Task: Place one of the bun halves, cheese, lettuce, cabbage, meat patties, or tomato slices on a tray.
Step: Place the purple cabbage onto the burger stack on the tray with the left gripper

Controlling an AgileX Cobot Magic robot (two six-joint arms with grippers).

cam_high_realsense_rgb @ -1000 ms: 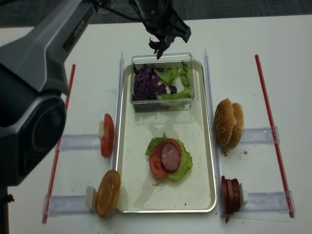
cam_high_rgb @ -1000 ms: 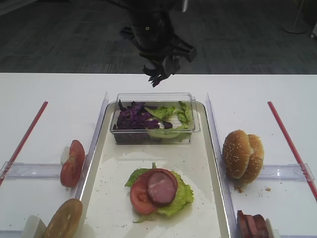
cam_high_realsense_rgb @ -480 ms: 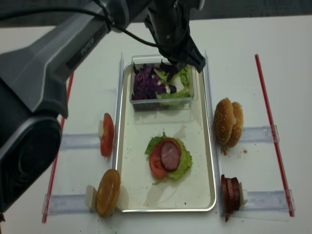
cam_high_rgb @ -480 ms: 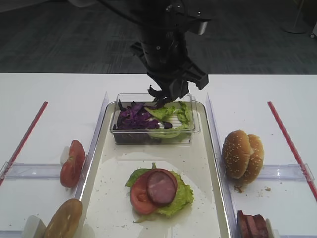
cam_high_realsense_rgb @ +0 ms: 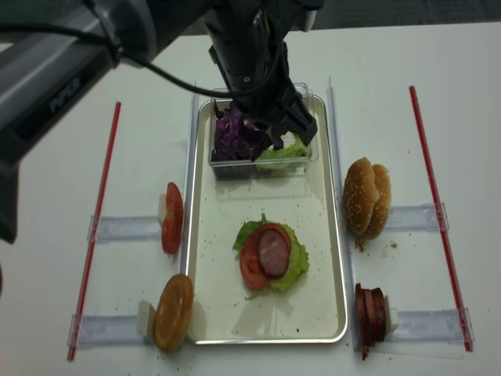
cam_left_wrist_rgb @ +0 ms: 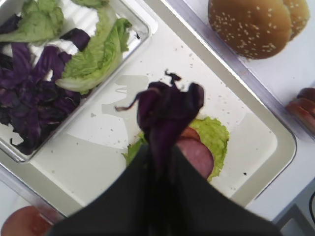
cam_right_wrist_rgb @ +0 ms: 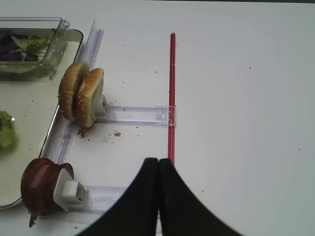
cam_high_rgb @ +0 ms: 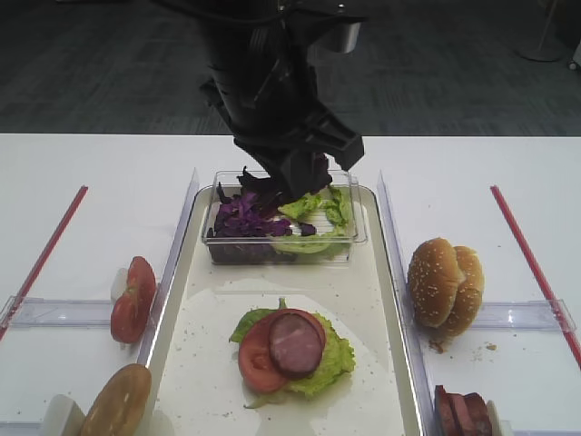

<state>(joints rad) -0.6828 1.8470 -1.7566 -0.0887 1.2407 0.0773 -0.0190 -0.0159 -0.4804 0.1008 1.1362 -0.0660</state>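
My left gripper (cam_left_wrist_rgb: 162,150) is shut on a clump of dark purple cabbage (cam_left_wrist_rgb: 167,108), held in the air over the cream-white tray (cam_left_wrist_rgb: 88,157). From above, the gripper (cam_high_rgb: 283,182) hangs over the clear box (cam_high_rgb: 281,238) of cabbage and lettuce at the tray's far end. On the tray lies a stack of lettuce (cam_high_rgb: 331,359), a tomato slice (cam_high_rgb: 252,359) and a meat patty (cam_high_rgb: 295,343). My right gripper (cam_right_wrist_rgb: 158,163) is shut on nothing, above bare table right of the bun halves (cam_right_wrist_rgb: 81,96).
Upright tomato slices (cam_high_rgb: 133,298) and a bun half (cam_high_rgb: 116,400) stand in holders left of the tray. Sesame bun halves (cam_high_rgb: 445,283) and meat patties (cam_high_rgb: 463,413) stand on the right. Red strips (cam_high_rgb: 531,259) lie along both outer sides.
My left gripper has come closer and slightly up with the cabbage, from behind the clear box to over it. The right gripper shows no earlier frame.
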